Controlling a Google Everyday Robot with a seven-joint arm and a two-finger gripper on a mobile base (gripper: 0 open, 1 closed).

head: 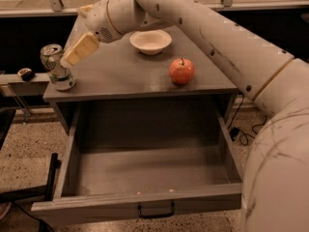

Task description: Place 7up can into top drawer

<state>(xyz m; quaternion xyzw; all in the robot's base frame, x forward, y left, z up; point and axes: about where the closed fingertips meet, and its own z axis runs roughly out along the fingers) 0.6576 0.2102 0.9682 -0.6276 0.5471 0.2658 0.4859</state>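
The 7up can (57,67) stands upright on the front left corner of the grey cabinet top (120,74). The top drawer (149,170) is pulled fully out below it, with a bare flat bottom and a small black handle (156,210) on its front panel. My gripper (73,36) is open and empty at the end of the white arm that reaches in from the right. Its lower cream finger (79,50) hangs just above and right of the can's top, close to it. The other finger (85,7) is only partly seen behind the wrist.
A white bowl (150,41) sits at the back middle of the cabinet top. A red apple (181,71) sits at the front right. A small dark object (25,73) lies on a ledge left of the can. Cables (244,129) lie on the floor at the right.
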